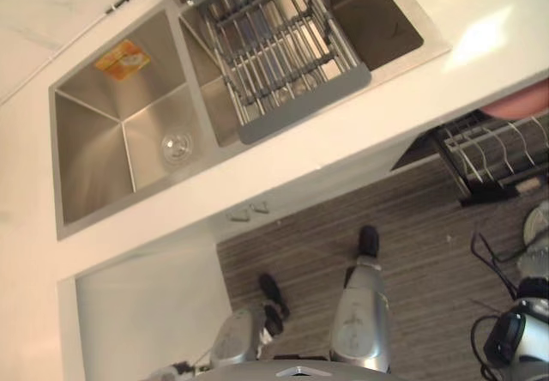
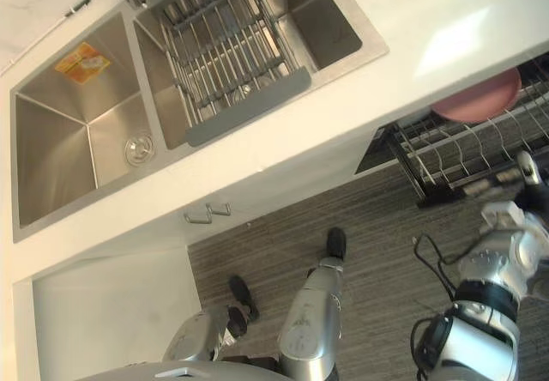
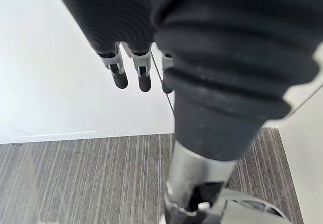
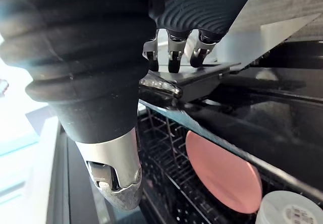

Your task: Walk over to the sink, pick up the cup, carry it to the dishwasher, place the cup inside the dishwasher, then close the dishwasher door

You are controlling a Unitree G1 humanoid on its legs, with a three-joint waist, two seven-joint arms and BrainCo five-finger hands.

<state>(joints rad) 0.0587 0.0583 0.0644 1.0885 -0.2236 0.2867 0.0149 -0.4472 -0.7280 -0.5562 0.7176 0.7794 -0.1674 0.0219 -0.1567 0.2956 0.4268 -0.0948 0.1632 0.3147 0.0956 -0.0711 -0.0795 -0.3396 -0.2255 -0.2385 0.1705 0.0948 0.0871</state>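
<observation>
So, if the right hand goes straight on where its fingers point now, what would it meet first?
Probably the dishwasher's dark panel edge, just past the fingertips of the right hand; depth is unclear. The pink plate sits lower in the rack, off that line.

Head eyes steeply down, same sink (image 1: 86, 141) — wrist cameras close-up.

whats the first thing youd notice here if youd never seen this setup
The steel double sink set in the white counter draws the eye first, with a wire rack laid across it and an orange sticker on a wall of the left basin. On the robot's right, a pink plate stands in the pulled-out dishwasher rack, near the open right hand.
</observation>
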